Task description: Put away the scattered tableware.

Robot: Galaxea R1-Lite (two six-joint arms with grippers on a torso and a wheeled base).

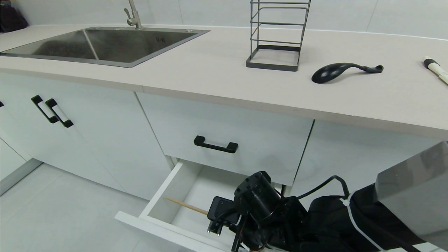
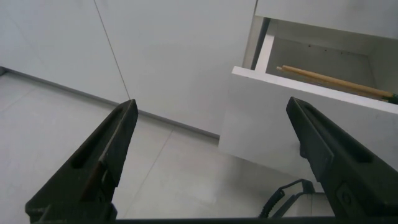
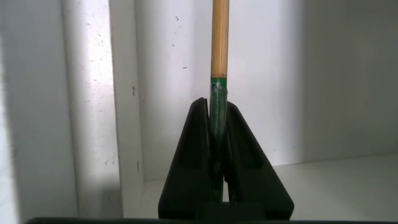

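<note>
Looks down on a kitchen counter (image 1: 217, 77) with an open drawer (image 1: 164, 192) below it. Grips a pair of wooden chopsticks (image 1: 185, 205) by their green-painted ends with the right pincer (image 1: 212, 214), clamped tight, inside that drawer. Runs the chopsticks' long axis straight out from the pincer tips, across the drawer toward its left wall; cannot tell whether the far tips touch the drawer floor. Probably calls only for a release to lay the chopsticks down in the drawer. Holds the left pincer (image 2: 211, 109) wide apart and empty, low, outside the drawer and facing its front panel, so the right arm is plainly nearer. Leaves a black spoon (image 1: 332, 72) and a pale-handled utensil (image 1: 435, 68) on the counter, right of a wire rack (image 1: 276, 35), well apart from both pincers. Offers no legible labels or writing.
</note>
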